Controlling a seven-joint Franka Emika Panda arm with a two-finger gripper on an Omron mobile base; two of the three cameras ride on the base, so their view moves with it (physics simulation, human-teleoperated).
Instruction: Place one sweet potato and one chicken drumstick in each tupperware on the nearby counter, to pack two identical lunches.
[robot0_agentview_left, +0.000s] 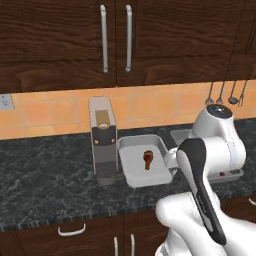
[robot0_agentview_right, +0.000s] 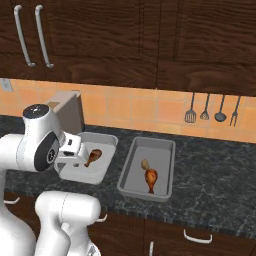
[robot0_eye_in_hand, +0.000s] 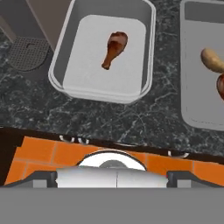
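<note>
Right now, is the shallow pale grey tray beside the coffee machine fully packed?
No. The pale grey tray holds only one dark red-brown chicken drumstick; no tan sweet potato lies in it in any view.

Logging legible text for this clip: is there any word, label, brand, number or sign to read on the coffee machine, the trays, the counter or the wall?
None. The coffee machine, both tupperware trays, the counter and the tiled wall carry no lettering. The wall outlet is blank as well.
</note>
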